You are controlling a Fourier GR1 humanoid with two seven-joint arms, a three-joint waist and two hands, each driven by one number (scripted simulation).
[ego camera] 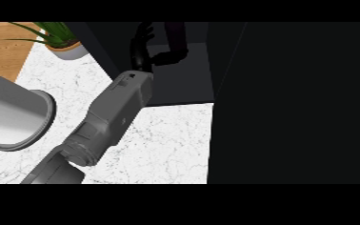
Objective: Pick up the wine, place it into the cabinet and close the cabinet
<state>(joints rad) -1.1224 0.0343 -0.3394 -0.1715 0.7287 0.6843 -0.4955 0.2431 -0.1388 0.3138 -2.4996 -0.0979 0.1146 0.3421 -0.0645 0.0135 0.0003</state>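
My left forearm runs up from the lower left, and its black hand [143, 57] is inside the dark open cabinet [179, 83]. The fingers [139, 38] are open beside a dark upright shape that I take for the wine bottle [177, 35]. It is barely distinguishable from the black cabinet interior, and its top is cut off by the view's edge. The cabinet's dark door [281, 105] stands open and fills the right side of the view. My right hand does not show.
A white marble counter [165, 143] lies below the cabinet. A grey cylindrical container [21, 119] sits at the left edge. A potted plant [62, 43] stands at the back left, beside a wooden strip [13, 52].
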